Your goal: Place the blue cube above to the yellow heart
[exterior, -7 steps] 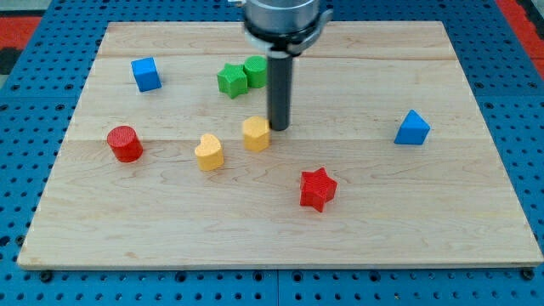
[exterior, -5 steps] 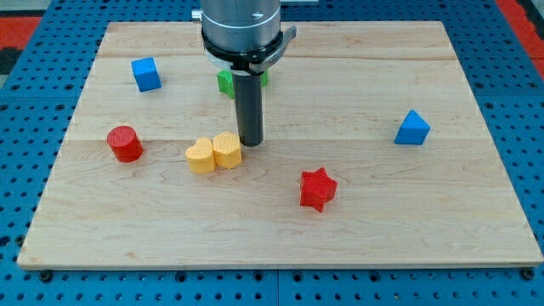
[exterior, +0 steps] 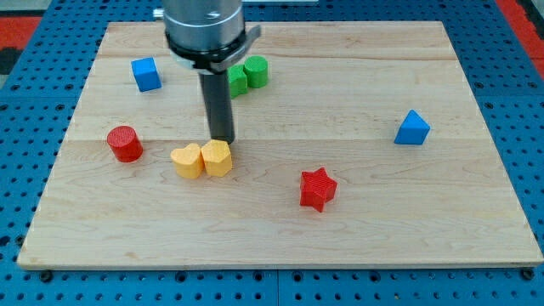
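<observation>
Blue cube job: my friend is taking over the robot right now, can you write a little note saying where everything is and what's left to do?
My tip sits just above the yellow hexagon-like block, at its top edge.
That block touches the yellow heart on the heart's right side.
The blue cube is far off, near the board's top left, apart from both.
Done: nothing for the cube yet.
Left: bring the tip round the blue cube and push it down to sit just above the yellow heart.

The tabletop [exterior: 357, 212] is pale, matt wood with visible grain. The yellow heart [exterior: 186, 160] to the left of my tip [exterior: 223, 140] looks smooth, plastic-like.
</observation>
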### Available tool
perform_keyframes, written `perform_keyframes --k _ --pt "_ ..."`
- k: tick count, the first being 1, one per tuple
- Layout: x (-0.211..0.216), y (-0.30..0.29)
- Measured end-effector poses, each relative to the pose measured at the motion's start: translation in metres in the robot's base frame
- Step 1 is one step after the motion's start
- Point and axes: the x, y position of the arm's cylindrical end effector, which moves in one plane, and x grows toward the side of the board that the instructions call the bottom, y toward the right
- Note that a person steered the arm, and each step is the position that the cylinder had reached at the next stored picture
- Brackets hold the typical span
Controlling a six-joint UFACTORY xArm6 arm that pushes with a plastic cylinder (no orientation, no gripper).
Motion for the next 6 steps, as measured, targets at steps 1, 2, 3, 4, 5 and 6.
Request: perform_keyframes --k 1,2,3,4,5,6 --pt "-0.003 -0.031" --pt "-0.006 -0.044" --pt "-0.016 -0.064" --pt "-0.034 -0.088" --pt "-0.040 -0.107" --pt "-0.047 -0.129"
